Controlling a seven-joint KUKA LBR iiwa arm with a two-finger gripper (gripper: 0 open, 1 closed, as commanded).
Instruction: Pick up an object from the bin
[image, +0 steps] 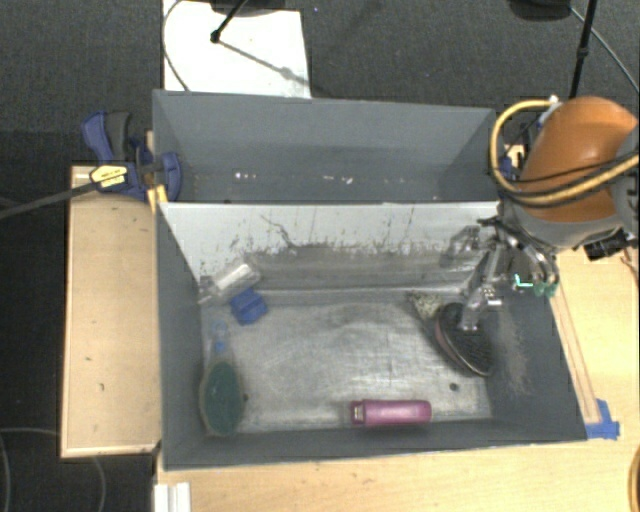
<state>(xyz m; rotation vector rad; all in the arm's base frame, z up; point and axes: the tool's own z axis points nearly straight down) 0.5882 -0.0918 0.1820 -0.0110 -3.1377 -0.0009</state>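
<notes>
The grey metal bin (330, 150) is the biggest thing in the camera view. Its tall back wall stands upright, and its scuffed floor is closed in by sloping walls at left and right.

The arm (575, 215) comes in from the right over the bin's right rim. Its wrist sits under a rounded orange cover (580, 150) with yellow and black cables looped round it. Below the cover the claw (472, 318) hangs down into the right part of the bin. Its tip is at the upper end of a dark oval thing (470, 350) — black, flattish, shaped rather like a shoe sole or a brush head. That thing lies on the floor near the right wall, its long side running from upper left to lower right. The tip looks to be touching it or just above it. I cannot tell whether the claw is open or closed, or whether it grips the dark thing.

The other things lie well apart from the claw, save one:
- A green oval pad (220, 397) rests in the front left corner, beside the left wall.
- A purple cylinder (390, 412) lies on its side along the front wall, right of the middle.
- A small blue piece (248, 307) sits at the left, near the foot of the back wall.
- A clear, whitish piece (228, 278) lies just beside the blue one, up and to its left.
- A pale scrap (424, 300) — too small to make out — lies near the claw on its left.
</notes>
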